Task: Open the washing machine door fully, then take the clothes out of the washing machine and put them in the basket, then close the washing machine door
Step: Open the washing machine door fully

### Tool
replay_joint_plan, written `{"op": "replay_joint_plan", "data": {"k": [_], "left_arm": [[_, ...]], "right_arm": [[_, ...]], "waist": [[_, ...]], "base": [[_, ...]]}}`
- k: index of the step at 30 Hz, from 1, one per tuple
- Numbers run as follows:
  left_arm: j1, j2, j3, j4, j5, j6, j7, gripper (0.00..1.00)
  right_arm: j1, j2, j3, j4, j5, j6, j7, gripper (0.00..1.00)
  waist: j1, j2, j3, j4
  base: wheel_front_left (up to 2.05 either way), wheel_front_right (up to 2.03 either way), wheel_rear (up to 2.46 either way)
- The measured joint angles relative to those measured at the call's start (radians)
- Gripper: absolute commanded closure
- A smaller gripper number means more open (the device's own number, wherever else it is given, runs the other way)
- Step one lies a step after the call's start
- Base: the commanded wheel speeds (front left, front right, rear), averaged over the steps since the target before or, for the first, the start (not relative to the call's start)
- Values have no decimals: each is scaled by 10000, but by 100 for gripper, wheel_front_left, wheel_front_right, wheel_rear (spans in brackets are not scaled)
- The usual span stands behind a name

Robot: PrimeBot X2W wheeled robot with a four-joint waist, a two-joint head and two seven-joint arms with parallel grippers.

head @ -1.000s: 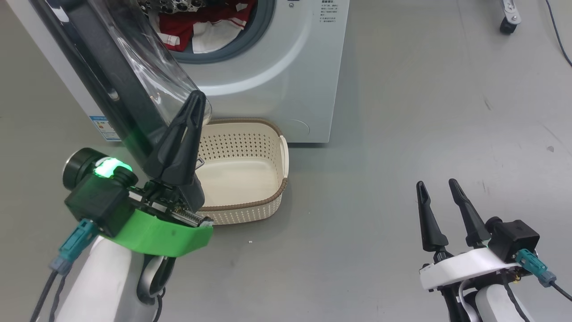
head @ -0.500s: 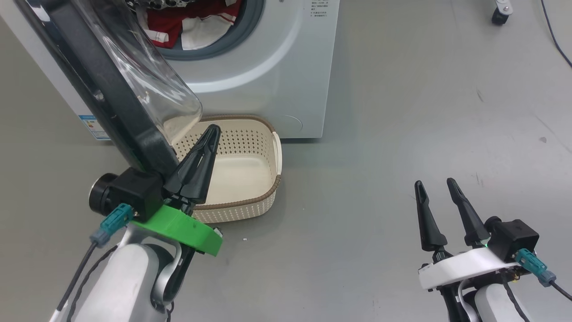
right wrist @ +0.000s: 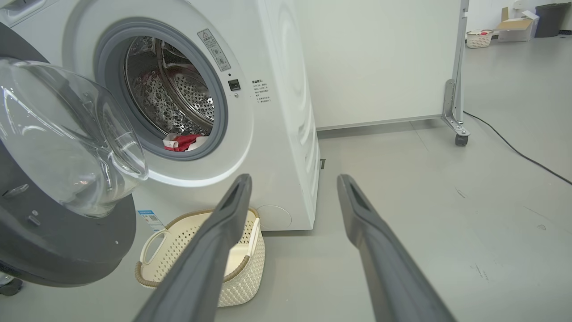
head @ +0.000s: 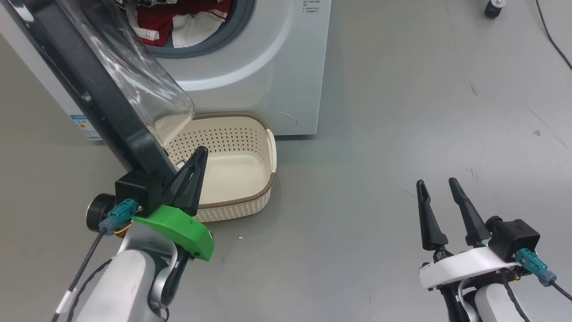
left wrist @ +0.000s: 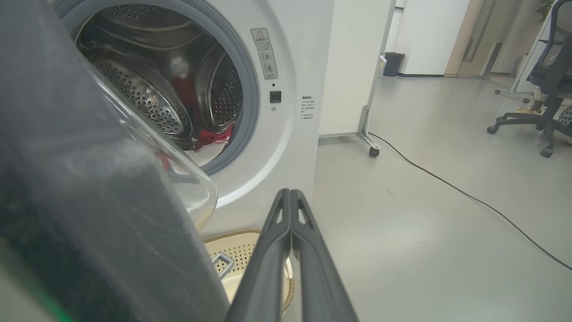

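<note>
Resting the left pincer (head: 200,154) by the lower edge of the washing machine door (head: 89,89), just beside its black rim, fingers shut tight together and gripping nothing. Probably using that closed tip as a firm prod for swinging the door fully wide; touching the rim or just short of it, impossible to tell. Holding the right pincer (head: 436,184) spread wide and empty, well above the floor (head: 357,134), well apart from the washing machine (head: 268,67), likely waiting for the reach into the drum. Keeping the basket (head: 243,206) on the floor close against the machine's front, below the opening, handy for dropping laundry, and bare inside. Leaving the clothes (head: 174,18), red with white, lying low in the drum, up beyond the left pincer's tips and well apart from both pincers.
</note>
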Motion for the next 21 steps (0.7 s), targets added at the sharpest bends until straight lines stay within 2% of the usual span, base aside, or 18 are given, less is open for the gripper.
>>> {"op": "replay_joint_plan", "data": {"k": [13, 21], "left_arm": [[5, -27, 136, 765, -96, 242, 349, 100], [-4, -27, 144, 991, -92, 244, 309, 100]], "right_arm": [[-5, 46, -25, 8, 15, 0, 0, 0], [-8, 67, -35, 17, 15, 0, 0, 0]], "waist": [[0, 0, 44, -47], [0, 0, 39, -28]], "base": [[0, 0, 0], [0, 0, 0]]}}
